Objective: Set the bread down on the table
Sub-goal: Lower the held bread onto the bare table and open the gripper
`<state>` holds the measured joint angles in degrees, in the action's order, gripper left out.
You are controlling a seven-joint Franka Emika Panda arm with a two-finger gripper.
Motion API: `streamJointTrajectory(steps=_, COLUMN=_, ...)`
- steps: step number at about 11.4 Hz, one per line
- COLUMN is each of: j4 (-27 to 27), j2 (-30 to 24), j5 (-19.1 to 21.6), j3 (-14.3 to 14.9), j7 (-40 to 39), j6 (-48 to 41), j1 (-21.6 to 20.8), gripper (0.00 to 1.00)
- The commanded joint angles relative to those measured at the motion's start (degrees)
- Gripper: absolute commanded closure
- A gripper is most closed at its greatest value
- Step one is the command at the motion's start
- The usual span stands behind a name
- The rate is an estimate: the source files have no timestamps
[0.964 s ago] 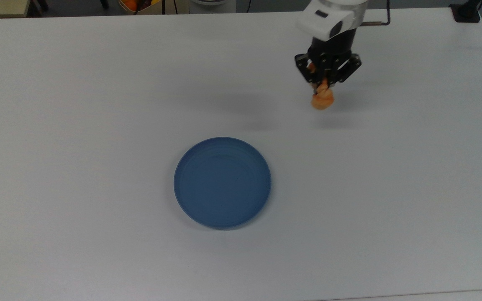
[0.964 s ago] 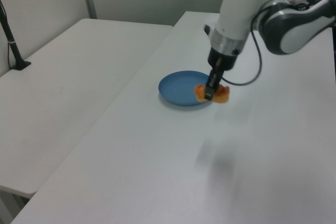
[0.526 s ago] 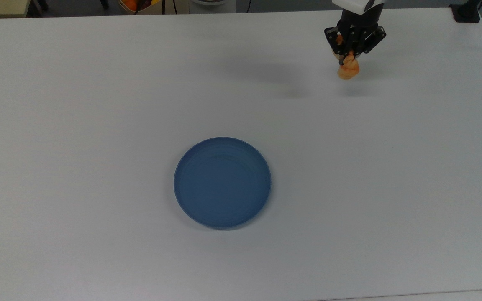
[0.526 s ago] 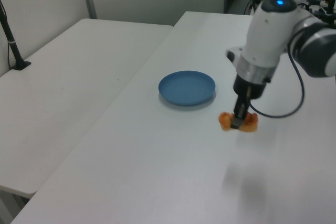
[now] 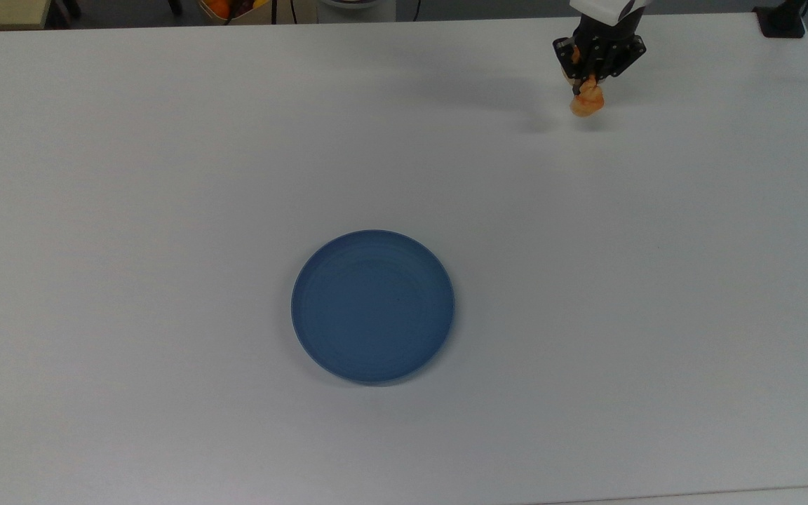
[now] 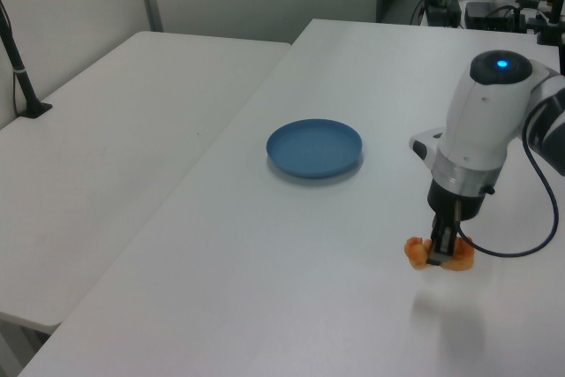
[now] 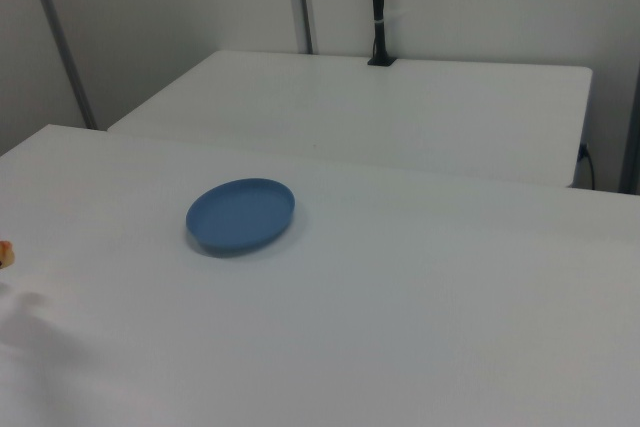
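Lowering is the step in hand: the gripper has its jaws pinched on the bread, which hangs from them near the far right corner of the table in the top view, well apart from the blue plate. In the left view the bread hangs a little way above the tabletop beneath the gripper; it is not yet touching, and the shadow lies apart below it. In the right view an orange sliver of the bread shows at the right view's left edge. Recommended practice: descend the last part slowly and straight, confirm the pastry's base bears on the table, then part the jaws fully before lifting vertically. Risks judged: releasing early may let it roll; pressing down may squash it; rising while still gripping may drag it.
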<state>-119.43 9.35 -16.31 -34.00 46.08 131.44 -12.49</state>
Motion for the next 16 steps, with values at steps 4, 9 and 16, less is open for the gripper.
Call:
streamJointTrajectory(steps=4, j4=-1.0, j2=3.9, j5=-0.8, j3=0.3, j7=2.8, j6=3.4, j1=-3.4, gripper=0.85)
streamJointTrajectory(steps=9, j4=0.2, j2=6.6, j5=-2.0, j3=0.3, j7=2.8, j6=3.2, j1=-3.3, gripper=0.45)
streamJointTrajectory(steps=16, j4=0.2, j2=6.8, j5=-2.0, j3=0.3, j7=2.8, j6=2.3, j1=-3.4, gripper=0.02)
